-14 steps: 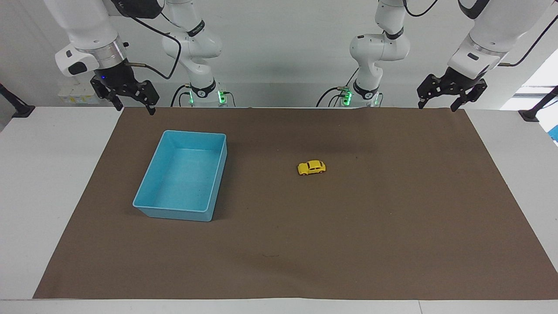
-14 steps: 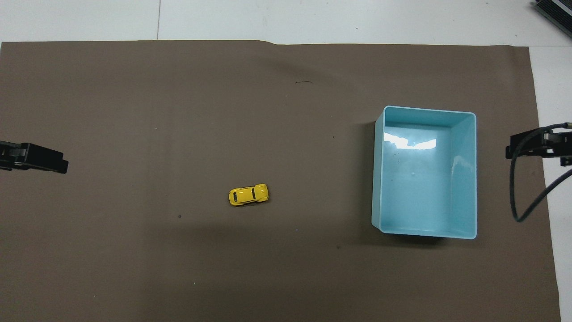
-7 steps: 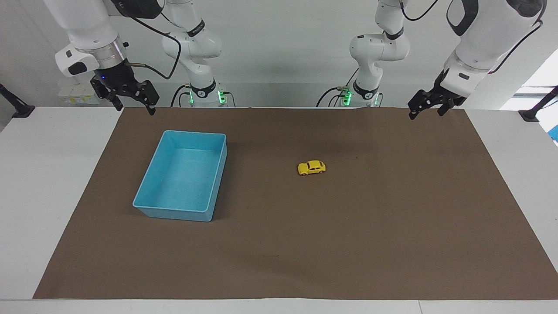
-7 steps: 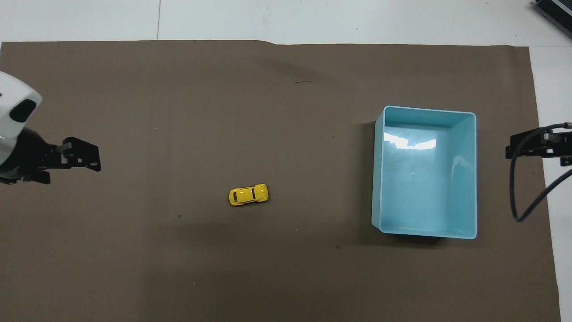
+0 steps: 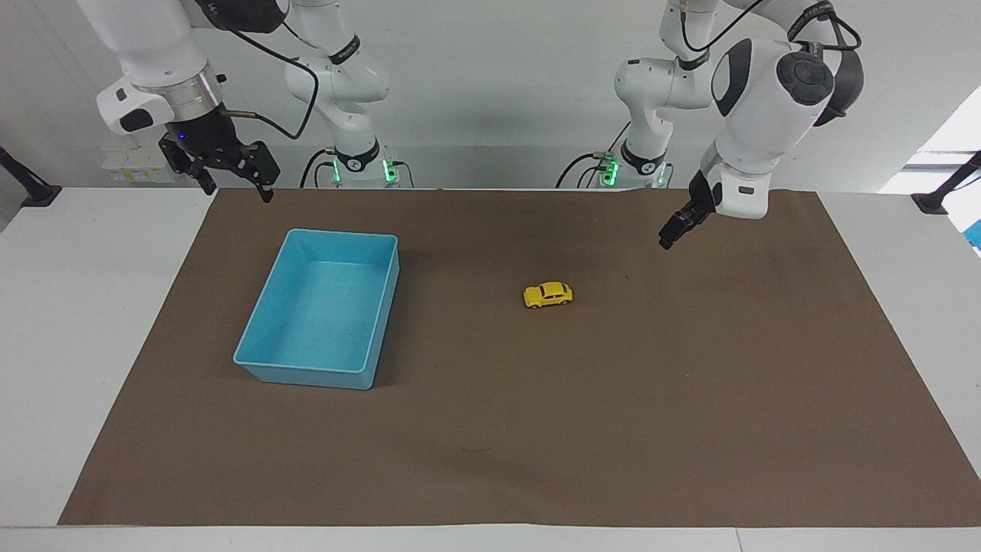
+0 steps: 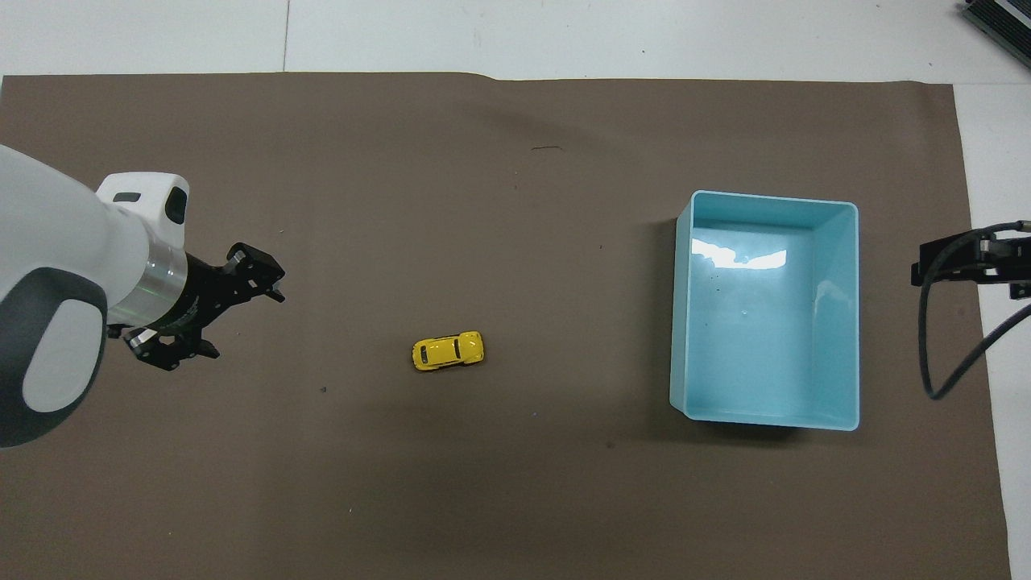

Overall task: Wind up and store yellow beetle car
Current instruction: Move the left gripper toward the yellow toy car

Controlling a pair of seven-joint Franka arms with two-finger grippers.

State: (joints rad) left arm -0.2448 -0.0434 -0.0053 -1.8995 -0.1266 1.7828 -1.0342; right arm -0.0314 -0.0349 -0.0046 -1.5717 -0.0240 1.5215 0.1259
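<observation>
— So, how far along is it?

— Barely begun. The yellow beetle car (image 5: 548, 295) sits untouched on the brown mat (image 5: 690, 399) covering the surface, well apart from the empty light blue bin (image 5: 383, 307) toward the right arm's end. The left claw (image 6: 216, 318) hangs over the mat near the car, fingers spread, holding nothing. The right claw (image 5: 230, 170) waits, open. Winding and storing both remain.

— Any writing?

— None I can read; the car's too small to tell.

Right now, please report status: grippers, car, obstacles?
Left gripper open, over the mat. Right gripper open, waiting above the mat's edge. Yellow beetle car on the mat, untouched. Blue bin empty. Path clear.
</observation>
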